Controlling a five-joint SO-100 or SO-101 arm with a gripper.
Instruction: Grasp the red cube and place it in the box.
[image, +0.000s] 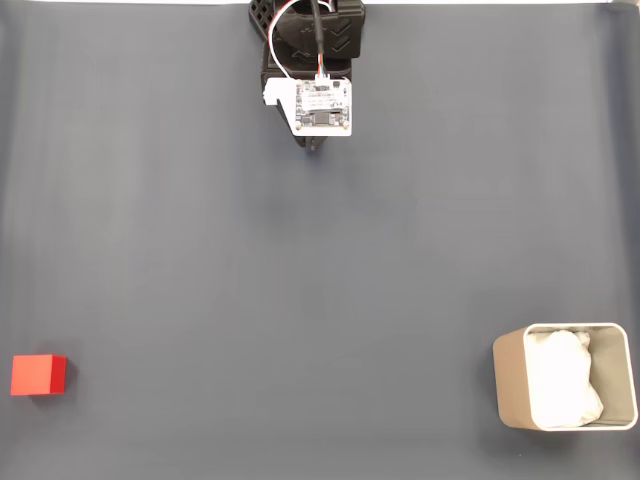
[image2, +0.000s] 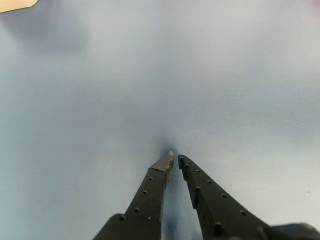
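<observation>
The red cube (image: 38, 375) sits on the grey mat at the far lower left of the fixed view. The beige box (image: 512, 385) with white wadding inside stands at the lower right. My gripper (image: 315, 148) hangs at the top centre, folded back near the arm's base, far from both. In the wrist view the gripper (image2: 173, 159) points down at bare mat; its two black fingertips nearly touch and hold nothing.
A grey mat (image: 320, 280) covers the whole table between arm, cube and box. A white circuit board (image: 322, 106) rides on the arm. A beige sliver (image2: 15, 4) shows at the wrist view's top left corner.
</observation>
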